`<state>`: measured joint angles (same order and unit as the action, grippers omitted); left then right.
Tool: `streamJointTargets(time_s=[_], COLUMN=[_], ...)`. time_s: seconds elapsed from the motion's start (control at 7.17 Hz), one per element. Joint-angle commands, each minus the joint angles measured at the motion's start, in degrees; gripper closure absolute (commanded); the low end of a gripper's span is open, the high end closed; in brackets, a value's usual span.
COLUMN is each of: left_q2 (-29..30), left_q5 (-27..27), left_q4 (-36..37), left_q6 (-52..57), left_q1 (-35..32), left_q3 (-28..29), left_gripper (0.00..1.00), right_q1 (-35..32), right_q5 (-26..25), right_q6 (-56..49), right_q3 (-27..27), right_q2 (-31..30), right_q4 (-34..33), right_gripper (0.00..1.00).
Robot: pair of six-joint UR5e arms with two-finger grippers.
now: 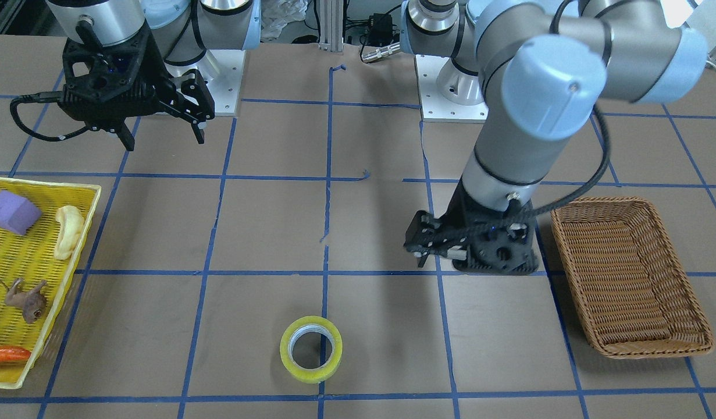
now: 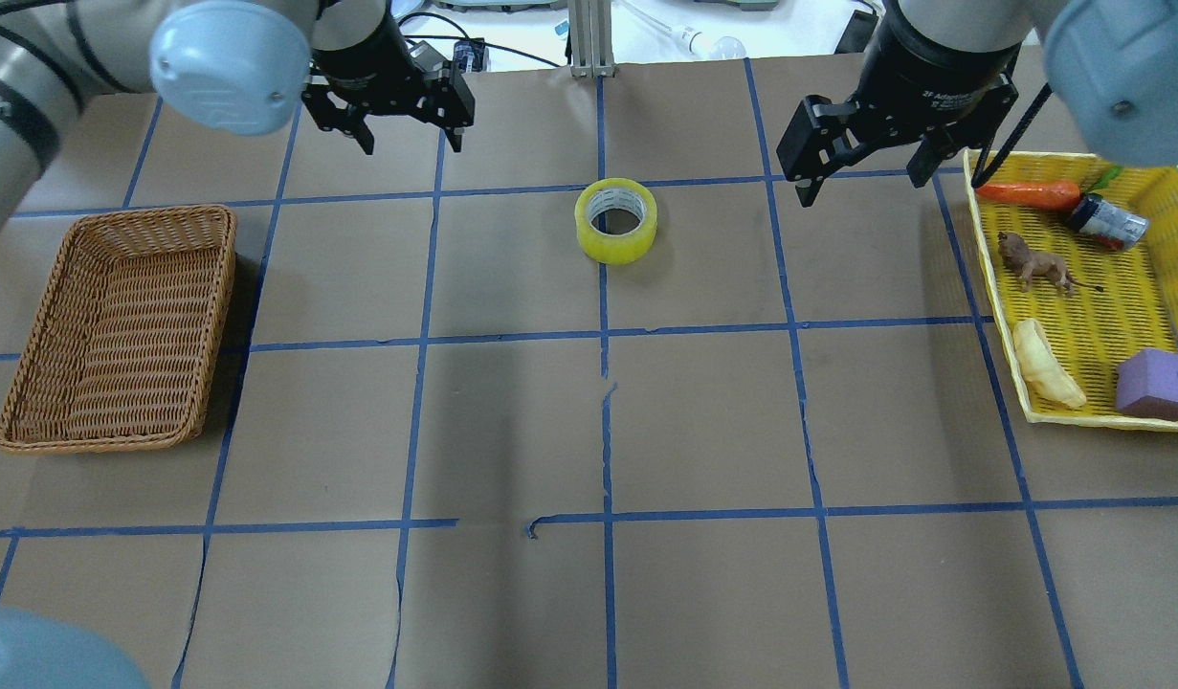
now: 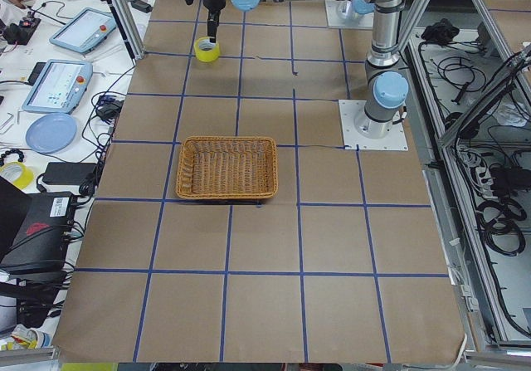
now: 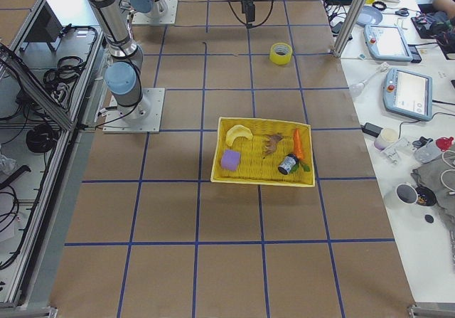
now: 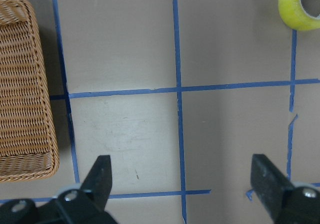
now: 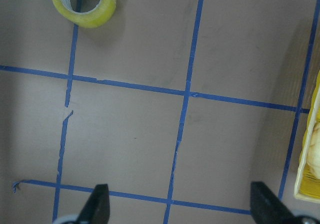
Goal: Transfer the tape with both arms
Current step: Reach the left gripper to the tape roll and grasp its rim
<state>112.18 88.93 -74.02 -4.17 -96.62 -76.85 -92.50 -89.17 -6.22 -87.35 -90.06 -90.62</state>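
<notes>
The tape [image 2: 616,221] lies flat on the tabletop [image 2: 703,421] in the upper middle of the overhead view, its hole facing up, sitting right on the centre blue grid line [image 2: 605,421]. It touches nothing else. Your left end effector [image 2: 409,144] hangs to its upper left and your right end effector [image 2: 861,184] to its upper right. Both are released, fingers spread wide with nothing between them, and both are well apart from the roll. I judge the step in hand to be the first pickup, with nothing of the transfer done yet. Bring whichever arm you choose squarely over the ring before you go down. Put one finger inside the pale core and one outside the wall, so the roll cannot slide away along the tabletop. Grip only one side of the ring, leaving the opposite side free for the other end effector to take at the handover. At the left edge of the overhead view the wicker basket [image 2: 120,325] holds nothing. At the right edge the yellow tray [image 2: 1086,316] carries a carrot [image 2: 1029,193], a small dark can [image 2: 1108,220], a brown toy animal [image 2: 1033,263], a pale banana-like piece [image 2: 1048,364] and a purple block [image 2: 1158,383].
</notes>
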Motion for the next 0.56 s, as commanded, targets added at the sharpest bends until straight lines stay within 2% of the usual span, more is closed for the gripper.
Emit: streamJointTargets(time_s=[0.0,0.14,0.42], left_q2=[11.6,15.5,21.7], left_q5=[0.0,-0.1,-0.2], left_q4=[6.7,10.5,11.4], left_q6=[-5.4,-5.8,-8.3], left_q1=[-5.0,-5.5,-7.3], left_q3=[4.9,5.8,10.2], left_gripper=[0.00,0.00,0.00], right_q1=[0.0,0.2,0.3], right_q5=[0.1,-0.2,0.8], right_q6=[0.2,0.2,0.1], right_q3=[-0.5,-0.4,-0.1], right_q2=[0.1,0.1,0.4], right_q4=[-0.6,-0.9,-1.0], right_gripper=[0.00,0.00,0.00])
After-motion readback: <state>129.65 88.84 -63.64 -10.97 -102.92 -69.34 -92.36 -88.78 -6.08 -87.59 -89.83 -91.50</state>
